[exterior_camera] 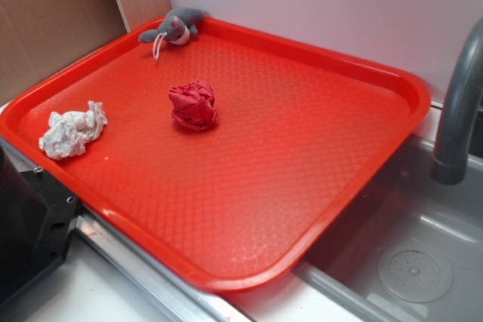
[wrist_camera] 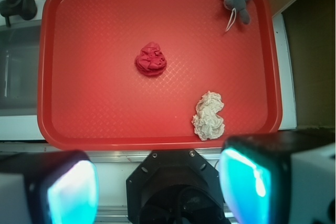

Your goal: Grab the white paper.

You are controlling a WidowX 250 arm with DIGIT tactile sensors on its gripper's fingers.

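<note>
The white paper (exterior_camera: 72,131) is a crumpled off-white wad lying on the red tray (exterior_camera: 302,186) near its left rim. In the wrist view the white paper (wrist_camera: 209,115) lies near the tray's (wrist_camera: 94,114) near edge, right of centre. My gripper (wrist_camera: 160,190) is open and empty, high above the robot's base, with the jaws wide apart. The cyan pads (wrist_camera: 244,182) frame the black base below. The paper lies ahead of the gripper and slightly right. The gripper does not show in the exterior view.
A red paper wad (exterior_camera: 193,105) sits mid-tray, also in the wrist view (wrist_camera: 150,59). A grey plush toy (exterior_camera: 175,28) lies at the tray's far corner. A grey faucet (exterior_camera: 459,111) and sink (exterior_camera: 407,262) are to the right. The black robot base (exterior_camera: 26,224) is front left.
</note>
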